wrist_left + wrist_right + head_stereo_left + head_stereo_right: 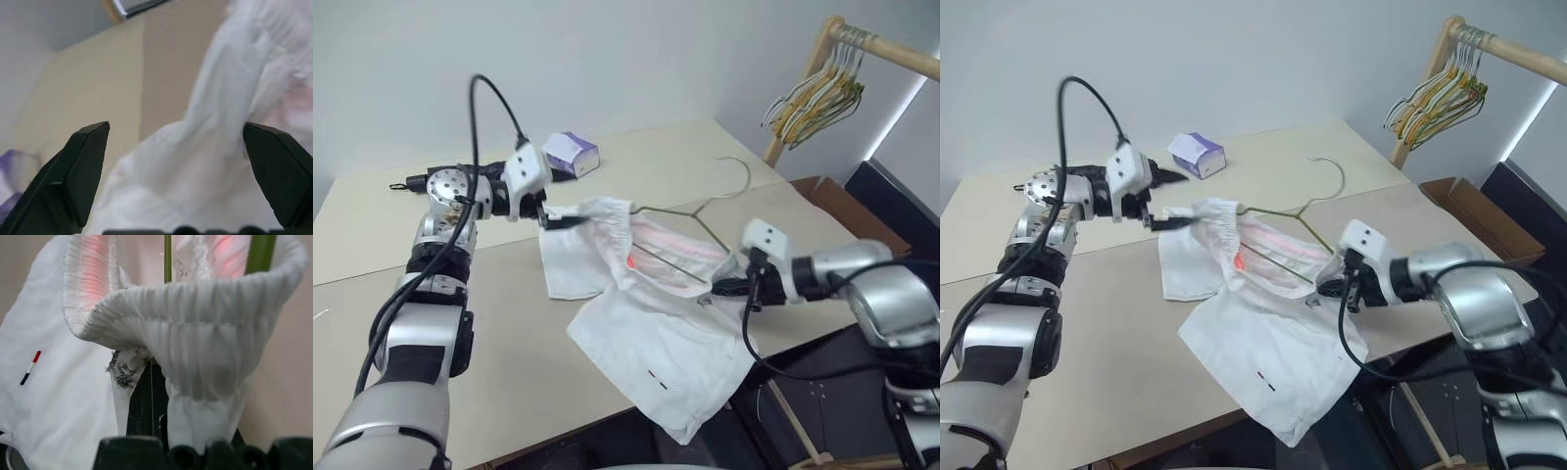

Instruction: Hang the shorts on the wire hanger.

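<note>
Wire hanger (pixel 690 217) partly inside shorts (pixel 641 323); our right hand (pixel 729 287) clamps waistband at 3 o'clock, left hand (pixel 551 216) spread apart; shorts unhung.

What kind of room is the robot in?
Probably a laundry or clothes-sorting corner, maybe a test room. White shorts and a wire hanger lie on a beige table, and a wooden rail holds a bunch of hangers.

Beige table (pixel 509 323) against a pale wall (pixel 636 59), wooden rack (pixel 891 54) beside
</note>
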Available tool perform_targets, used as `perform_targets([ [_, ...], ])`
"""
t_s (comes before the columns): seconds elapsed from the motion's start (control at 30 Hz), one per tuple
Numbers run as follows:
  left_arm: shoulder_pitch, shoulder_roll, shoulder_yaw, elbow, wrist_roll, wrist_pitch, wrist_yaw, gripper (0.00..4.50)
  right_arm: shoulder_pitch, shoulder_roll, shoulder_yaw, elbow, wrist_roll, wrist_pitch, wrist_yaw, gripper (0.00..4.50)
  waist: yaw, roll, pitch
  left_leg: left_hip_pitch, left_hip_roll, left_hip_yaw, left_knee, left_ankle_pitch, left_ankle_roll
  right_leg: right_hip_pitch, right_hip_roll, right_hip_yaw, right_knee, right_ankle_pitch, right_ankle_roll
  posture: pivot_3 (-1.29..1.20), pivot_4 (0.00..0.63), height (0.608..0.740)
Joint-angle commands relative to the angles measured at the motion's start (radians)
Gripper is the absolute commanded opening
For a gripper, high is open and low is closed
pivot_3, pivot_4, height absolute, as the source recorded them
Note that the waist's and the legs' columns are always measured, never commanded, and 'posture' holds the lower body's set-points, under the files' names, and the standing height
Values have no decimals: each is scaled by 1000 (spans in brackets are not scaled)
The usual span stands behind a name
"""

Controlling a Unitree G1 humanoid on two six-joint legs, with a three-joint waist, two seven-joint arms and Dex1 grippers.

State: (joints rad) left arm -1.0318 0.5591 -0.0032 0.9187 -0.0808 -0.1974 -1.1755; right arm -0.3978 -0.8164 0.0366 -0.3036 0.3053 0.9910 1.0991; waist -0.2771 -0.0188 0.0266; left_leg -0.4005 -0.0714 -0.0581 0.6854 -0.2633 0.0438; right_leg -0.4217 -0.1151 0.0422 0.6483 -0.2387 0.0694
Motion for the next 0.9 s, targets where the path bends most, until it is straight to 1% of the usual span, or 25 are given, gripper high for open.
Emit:
perform_targets([
  [0.03, 2, 9, 78, -140, -103, 137, 22, 4483, 60, 35, -160, -108, 65, 130, -125, 0, 2, 0, 0, 0, 0, 0, 0, 0, 0, 0, 0, 0, 0, 0, 0, -264, 0, 740],
  [0.1, 61, 2, 104, -293, -184, 260, 7, 4483, 104, 73, -234, -149, 82, 212, -199, 0, 2, 0, 0, 0, 0, 0, 0, 0, 0, 0, 0, 0, 1, 0, 0, -263, 0, 740],
  [0.2, 154, -22, 126, -567, -326, 469, 19, 4483, 120, 141, -346, -181, 89, 357, -318, 0, 2, 2, -1, 0, 1, 0, 0, 0, 0, 0, 0, 1, 1, 0, 0, -266, 0, 740],
  [0.3, 194, -75, 151, -772, -477, 678, 108, 4483, 83, 207, -443, -173, 62, 486, -434, 0, 14, 2, -2, 0, 0, 0, 0, 0, 0, 0, 0, 2, 1, 1, 1, -276, 0, 740],
  [0.37, 205, -102, 151, -861, -542, 759, 142, 4483, 41, 243, -493, -148, 25, 546, -516, 0, 15, 3, -2, 0, 0, 0, 1, 0, 0, 1, 0, 2, 0, 1, 1, -280, 0, 740],
  [0.4, 208, -117, 151, -891, -563, 779, 160, 4483, 14, 255, -514, -133, 6, 570, -555, 0, 15, 5, -4, 0, 0, 0, 2, 0, 0, 1, 0, 3, 0, 1, 1, -284, 0, 740],
  [0.5, 201, -153, 146, -942, -592, 811, 213, 4483, -83, 271, -565, -64, -46, 619, -655, 0, 13, 11, -7, 1, 0, 1, 1, 0, 0, 2, 0, 3, 0, 1, 2, -292, 0, 740],
  [0.6, 194, -182, 136, -955, -602, 802, 232, 4483, -203, 271, -624, 64, -104, 623, -750, 0, 9, 13, -8, 2, 0, 1, 1, 0, 0, 2, 1, 3, 0, 1, 1, -295, 0, 740],
  [0.7, 184, -200, 119, -947, -577, 759, 242, 4483, -339, 266, -692, 201, -149, 623, -835, 0, 4, 15, -9, 2, 0, 2, 0, 0, 0, 2, 0, 4, -1, 1, 1, -294, 0, 740],
  [0.77, 163, -225, 121, -934, -576, 748, 277, 4483, -472, 235, -740, 322, -187, 623, -894, 0, 1, 16, -10, 2, 0, 3, -1, 0, 0, 2, 1, 4, -1, 1, 1, -295, 0, 740],
  [0.9, 144, -233, 124, -928, -581, 745, 302, 4483, -605, 172, -758, 489, -205, 597, -937, 0, -6, 18, -11, 1, 0, 3, -2, 0, 0, 2, 0, 4, -2, 1, 1, -290, 0, 740],
])
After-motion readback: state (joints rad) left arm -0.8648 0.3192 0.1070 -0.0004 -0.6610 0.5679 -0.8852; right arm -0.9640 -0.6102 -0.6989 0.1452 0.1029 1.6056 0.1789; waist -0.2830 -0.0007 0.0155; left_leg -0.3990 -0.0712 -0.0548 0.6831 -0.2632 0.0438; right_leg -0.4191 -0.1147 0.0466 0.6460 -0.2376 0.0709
